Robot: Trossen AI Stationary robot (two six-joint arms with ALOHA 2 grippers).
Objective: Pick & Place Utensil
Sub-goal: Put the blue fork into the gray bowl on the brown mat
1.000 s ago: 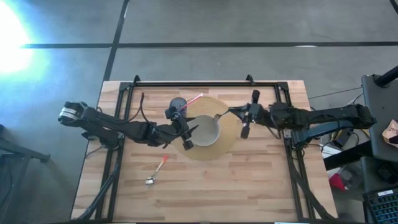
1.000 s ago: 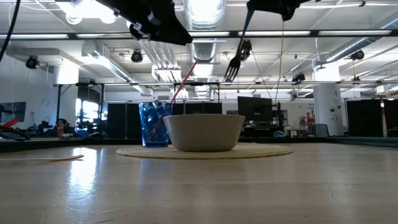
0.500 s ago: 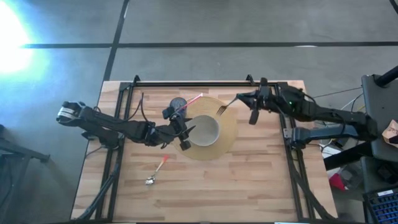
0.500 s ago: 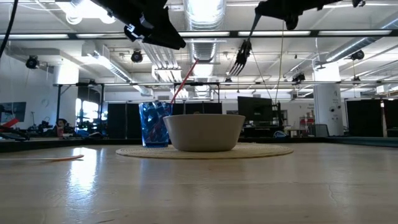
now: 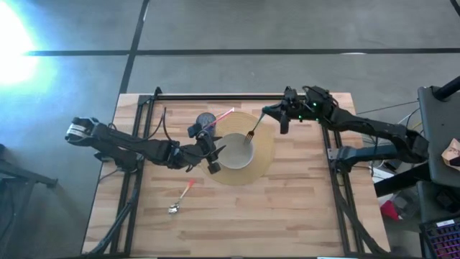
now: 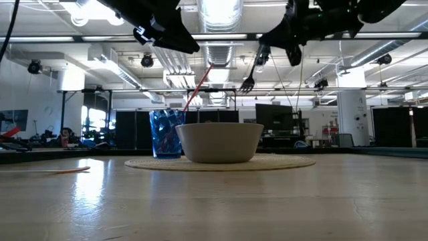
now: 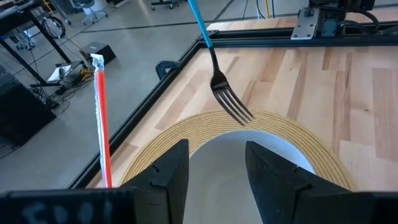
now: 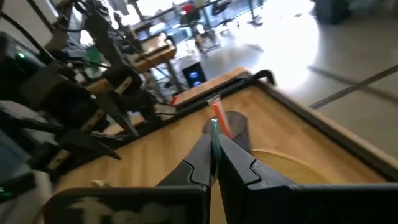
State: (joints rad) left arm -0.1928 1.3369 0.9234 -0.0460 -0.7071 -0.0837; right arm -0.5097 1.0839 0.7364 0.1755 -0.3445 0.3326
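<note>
My right end effector (image 5: 282, 115) pinches one fork (image 5: 251, 132) above one bowl (image 5: 236, 151); my left end effector (image 5: 213, 152), spread, hovers beside it. One cup (image 5: 205, 119), one spoon (image 5: 181, 197) nearby.

You have one bowl (image 5: 236, 151), one mat (image 5: 264, 155), one blue cup (image 6: 164, 132), one straw (image 5: 223, 116), one fork (image 5: 254, 129), one spoon (image 5: 180, 197), two grippers.
</note>
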